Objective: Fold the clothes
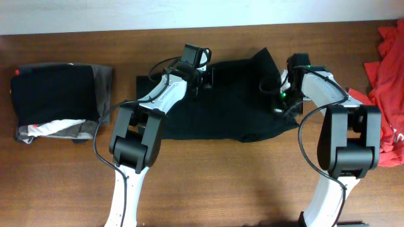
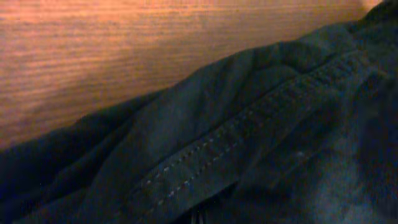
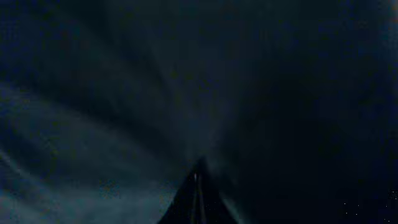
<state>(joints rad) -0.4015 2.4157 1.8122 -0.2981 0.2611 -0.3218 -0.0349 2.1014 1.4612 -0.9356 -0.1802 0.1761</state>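
A large black shirt (image 1: 221, 104) lies spread flat on the middle of the wooden table. My left gripper (image 1: 205, 77) is at its far edge, left of centre. In the left wrist view its fingers (image 2: 199, 216) look shut on the stitched hem of the black shirt (image 2: 280, 124). My right gripper (image 1: 279, 104) is at the shirt's right edge. In the right wrist view its fingers (image 3: 199, 177) meet in a point, shut on the dark cloth (image 3: 124, 93), which fills the view.
A folded black garment (image 1: 57, 91) lies on a grey one with a white stripe (image 1: 57, 128) at the far left. A red-orange heap (image 1: 388, 75) lies at the right edge. Bare wood (image 2: 124, 50) lies beyond the shirt's far hem.
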